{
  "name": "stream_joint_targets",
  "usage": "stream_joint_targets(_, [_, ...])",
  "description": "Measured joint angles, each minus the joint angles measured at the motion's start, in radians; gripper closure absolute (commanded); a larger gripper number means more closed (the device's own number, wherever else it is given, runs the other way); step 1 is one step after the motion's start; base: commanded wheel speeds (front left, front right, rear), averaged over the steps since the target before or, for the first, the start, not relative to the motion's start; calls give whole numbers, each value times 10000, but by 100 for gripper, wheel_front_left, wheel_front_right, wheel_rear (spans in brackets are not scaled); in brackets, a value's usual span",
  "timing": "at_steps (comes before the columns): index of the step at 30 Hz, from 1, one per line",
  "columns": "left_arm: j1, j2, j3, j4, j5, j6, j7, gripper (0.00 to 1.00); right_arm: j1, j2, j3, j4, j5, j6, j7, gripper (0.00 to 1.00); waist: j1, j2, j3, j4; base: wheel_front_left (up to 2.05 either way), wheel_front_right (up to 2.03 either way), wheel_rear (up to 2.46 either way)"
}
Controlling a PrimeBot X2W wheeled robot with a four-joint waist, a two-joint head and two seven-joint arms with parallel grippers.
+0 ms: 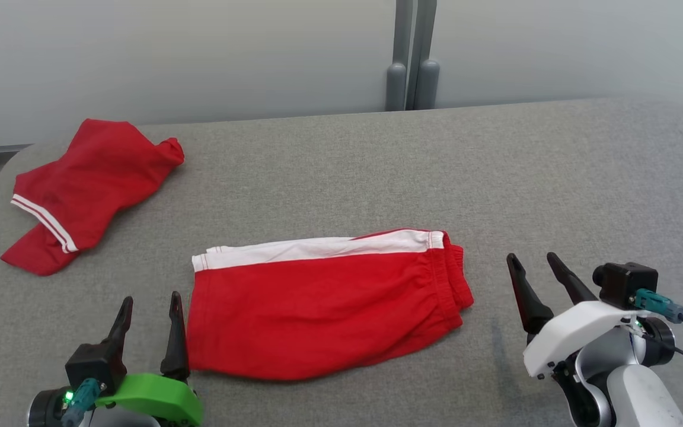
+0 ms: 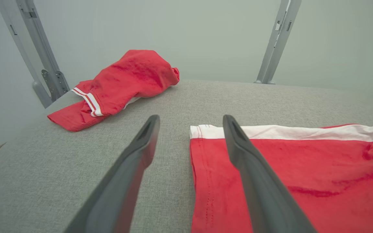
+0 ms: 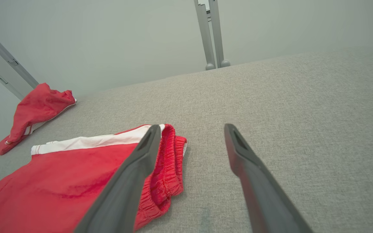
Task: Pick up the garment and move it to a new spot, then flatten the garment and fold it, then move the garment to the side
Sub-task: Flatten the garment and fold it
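A pair of red cotton shorts with a white side stripe [image 1: 324, 308] is seen lying flat near the middle of the grey fabric-covered table [image 1: 341, 172], towards its near edge, with the elastic waistband at the right and the leg hem at the left. Doubled layers are visible at the waistband, so the fold is judged to be done and the move to the side to be what remains.

The left gripper [image 1: 150, 299] is held just beside the hem end and the right gripper [image 1: 532, 256] a little apart from the waistband end. Both are spread wide with nothing between their 2 fingers. This flanking placement is judged to suit a grasp at both ends, so that the fold is kept when the shorts are shifted.

A crumpled red garment with white trim [image 1: 86, 184] is left at the far left corner, well apart. Its type cannot be made out. The lower layer of the shorts is hidden, and the left gripper's inner finger does not touch the hem.
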Motion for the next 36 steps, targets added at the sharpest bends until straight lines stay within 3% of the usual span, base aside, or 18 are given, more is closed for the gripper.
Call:
stream_joint_targets(6, [943, -98, 493, -884, 679, 44, -2, 0, 97, 10, -148, 267, -284, 0, -81, 0, 0, 0, -237, 335, 0, 0, 0])
stream_joint_targets(19, [1863, -529, 995, -1728, 1026, 0, -2, 0, 91, 21, -125, 1156, -408, 0, -236, 0, 0, 0, -510, 1060, 0, 0, 0])
stream_joint_targets(36, [1846, -830, 1068, -1710, 1164, -157, -2, 0, -2102, 31, -428, 5333, -903, 0, 174, 0, 0, 0, -237, 2013, 0, 0, 0])
